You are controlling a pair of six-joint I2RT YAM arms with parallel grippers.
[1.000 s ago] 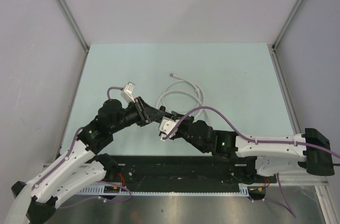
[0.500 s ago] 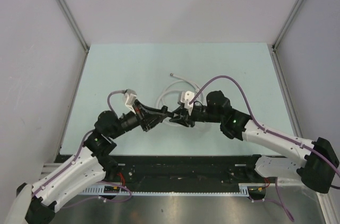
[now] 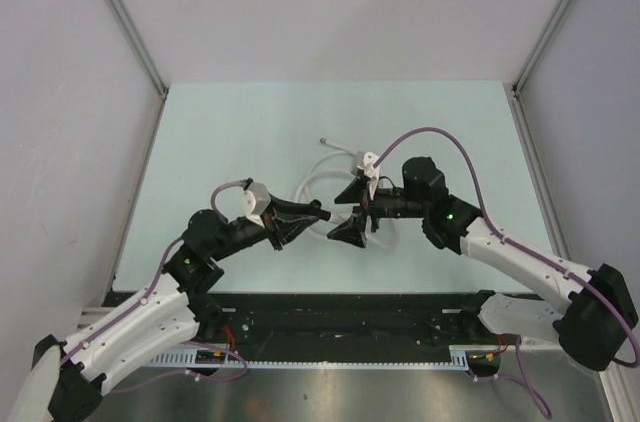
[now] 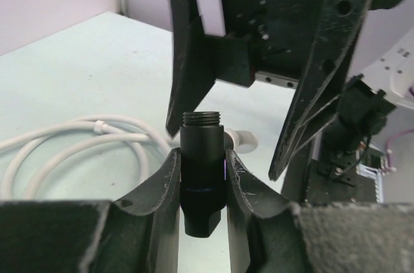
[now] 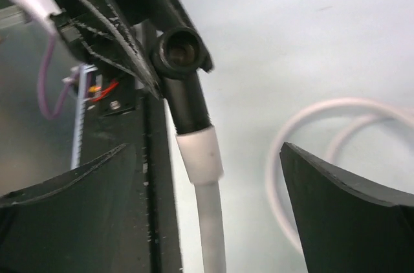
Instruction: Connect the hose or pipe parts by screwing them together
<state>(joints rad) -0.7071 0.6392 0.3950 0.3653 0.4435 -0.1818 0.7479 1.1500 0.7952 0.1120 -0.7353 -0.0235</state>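
Observation:
My left gripper (image 4: 202, 156) is shut on a short black threaded fitting (image 4: 202, 176) and holds it level, its threads pointing toward my right gripper. In the right wrist view the same fitting (image 5: 183, 50) shows its open mouth, and a white collar (image 5: 200, 153) joins it to the white hose (image 5: 212, 240). My right gripper (image 5: 207, 208) stands wide open around that hose without touching it. From above, the right gripper (image 3: 351, 212) faces the left gripper (image 3: 303, 214) tip to tip. The rest of the hose (image 3: 318, 180) lies coiled on the table, its free end (image 3: 322, 140) further back.
The pale green table (image 3: 220, 132) is walled by grey panels left, right and back. A black rail (image 3: 340, 317) runs along the near edge between the arm bases. Purple cables (image 3: 430, 134) arc over both arms.
My right arm swung out from the near edge toward the table's middle and its jaws opened wide, letting go. The left gripper shifted slightly right, still holding the fitting.

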